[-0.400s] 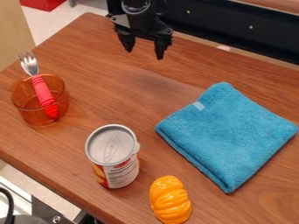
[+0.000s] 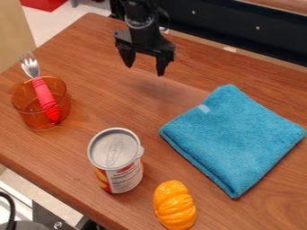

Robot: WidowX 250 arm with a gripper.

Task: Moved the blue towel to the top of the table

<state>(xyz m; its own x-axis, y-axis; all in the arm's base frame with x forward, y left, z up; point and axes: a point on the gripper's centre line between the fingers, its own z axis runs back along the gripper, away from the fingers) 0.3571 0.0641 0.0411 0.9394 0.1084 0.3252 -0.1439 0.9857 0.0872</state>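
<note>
My gripper (image 2: 144, 67) is at top center of frame, above the table (image 2: 90, 58), fingers spread apart, nothing between them. Blue towel (image 2: 234, 134) lies folded flat on the table at right of frame, below and to the right of my gripper in view, well apart from it. Towel's upper corner is its nearest part to me.
</note>
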